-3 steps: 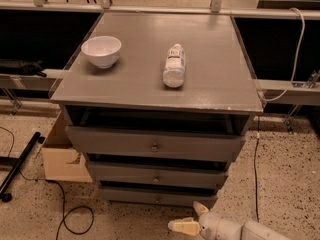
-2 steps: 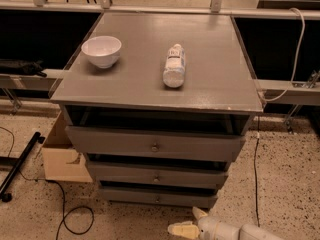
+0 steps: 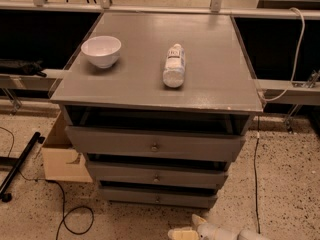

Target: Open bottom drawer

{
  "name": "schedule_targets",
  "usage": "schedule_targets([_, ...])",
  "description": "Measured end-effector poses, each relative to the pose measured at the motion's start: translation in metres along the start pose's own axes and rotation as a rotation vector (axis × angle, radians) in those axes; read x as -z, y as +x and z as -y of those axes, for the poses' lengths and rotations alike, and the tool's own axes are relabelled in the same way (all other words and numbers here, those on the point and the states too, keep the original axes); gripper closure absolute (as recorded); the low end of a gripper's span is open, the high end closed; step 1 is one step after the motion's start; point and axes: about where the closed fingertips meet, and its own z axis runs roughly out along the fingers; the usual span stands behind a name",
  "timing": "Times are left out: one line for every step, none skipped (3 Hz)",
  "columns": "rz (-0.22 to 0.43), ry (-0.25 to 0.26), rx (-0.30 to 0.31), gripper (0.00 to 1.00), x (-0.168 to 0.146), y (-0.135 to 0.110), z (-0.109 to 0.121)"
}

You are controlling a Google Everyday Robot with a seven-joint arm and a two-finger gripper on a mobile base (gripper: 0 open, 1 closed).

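The grey cabinet (image 3: 165,86) has three drawers. The bottom drawer (image 3: 157,198) is the lowest one, a slim flat front with a small round knob (image 3: 158,200), and it stands slightly out from the cabinet like the two above it. My gripper (image 3: 187,229) is at the bottom edge of the camera view, low over the floor, in front of and a little right of the bottom drawer. It is apart from the knob and holds nothing that I can see.
A white bowl (image 3: 101,50) and a lying white bottle (image 3: 174,66) rest on the cabinet top. A cardboard box (image 3: 62,156) stands to the cabinet's left. Black cables (image 3: 70,219) and a black bar (image 3: 20,164) lie on the speckled floor. A white cable (image 3: 298,49) hangs at right.
My gripper has sunk lower in the view, toward the floor and the bottom edge. The drawers, bowl and bottle have not moved.
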Motion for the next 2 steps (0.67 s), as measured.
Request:
schedule_targets([0.002, 0.026, 0.049, 0.0, -0.004, 0.0, -0.001])
schedule_targets([-0.028, 0.061, 0.12, 0.0, -0.009, 0.012, 0.004])
